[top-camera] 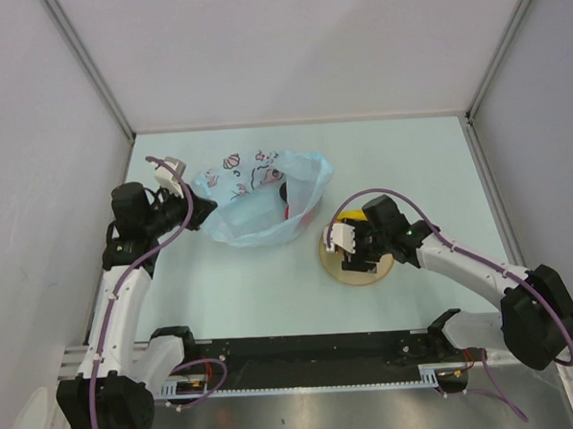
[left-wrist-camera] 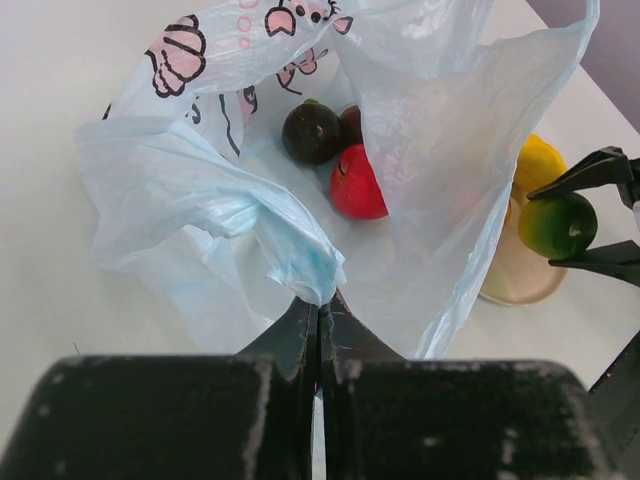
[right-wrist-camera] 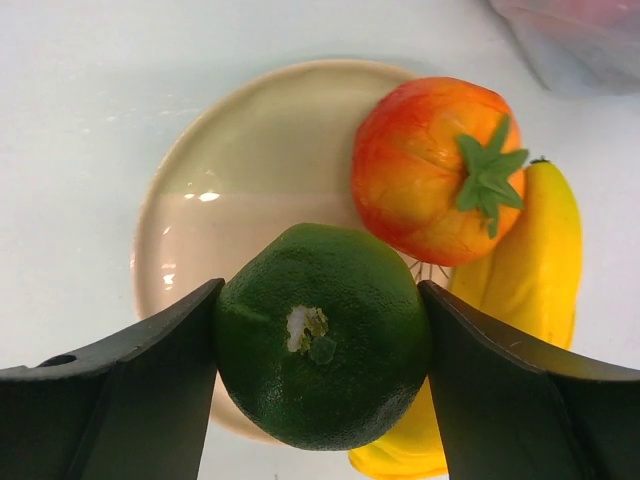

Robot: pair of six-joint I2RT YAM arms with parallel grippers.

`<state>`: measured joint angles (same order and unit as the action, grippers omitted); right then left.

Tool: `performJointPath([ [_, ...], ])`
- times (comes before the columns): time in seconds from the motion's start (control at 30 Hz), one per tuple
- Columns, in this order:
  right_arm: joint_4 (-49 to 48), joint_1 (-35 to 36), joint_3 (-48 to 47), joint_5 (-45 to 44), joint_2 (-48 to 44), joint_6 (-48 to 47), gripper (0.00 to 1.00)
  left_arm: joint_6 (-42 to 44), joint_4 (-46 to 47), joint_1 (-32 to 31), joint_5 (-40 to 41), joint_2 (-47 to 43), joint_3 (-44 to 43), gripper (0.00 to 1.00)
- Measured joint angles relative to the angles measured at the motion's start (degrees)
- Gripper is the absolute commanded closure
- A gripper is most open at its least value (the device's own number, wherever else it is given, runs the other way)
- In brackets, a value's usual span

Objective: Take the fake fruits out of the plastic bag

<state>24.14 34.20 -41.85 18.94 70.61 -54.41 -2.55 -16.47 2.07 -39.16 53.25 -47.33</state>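
The light blue plastic bag (top-camera: 257,202) lies on the table, its mouth open. My left gripper (left-wrist-camera: 320,312) is shut on a bunched fold of the bag (left-wrist-camera: 290,240). Inside the bag lie a red apple (left-wrist-camera: 357,185) and a dark maroon fruit (left-wrist-camera: 311,131). My right gripper (right-wrist-camera: 320,335) is shut on a green fruit (right-wrist-camera: 322,335) just above the tan plate (right-wrist-camera: 240,200). An orange-red round fruit (right-wrist-camera: 435,185) lies on the plate, and a yellow banana (right-wrist-camera: 525,270) lies at its edge. The green fruit also shows in the left wrist view (left-wrist-camera: 556,225).
The tan plate (top-camera: 352,272) sits right of the bag, near the table's middle. Grey walls close in the table on the left, back and right. The black rail with both arm bases runs along the near edge.
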Motion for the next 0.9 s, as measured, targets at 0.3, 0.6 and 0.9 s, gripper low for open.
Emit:
performJointPath([
  [0.3,-3.7,0.2,0.9,-2.5,1.8,2.0,0.18,0.0,-0.6,0.0,0.0,0.0,0.1,1.00],
  [0.6,-3.6,1.7,1.0,-4.6,2.6,2.2,0.00,0.0,-0.3,0.0,0.0,0.0,0.9,1.00],
  [0.9,0.2,2.1,1.2,-4.5,-5.2,1.8,0.00,-0.5,1.2,0.0,0.0,0.0,1.8,1.00],
])
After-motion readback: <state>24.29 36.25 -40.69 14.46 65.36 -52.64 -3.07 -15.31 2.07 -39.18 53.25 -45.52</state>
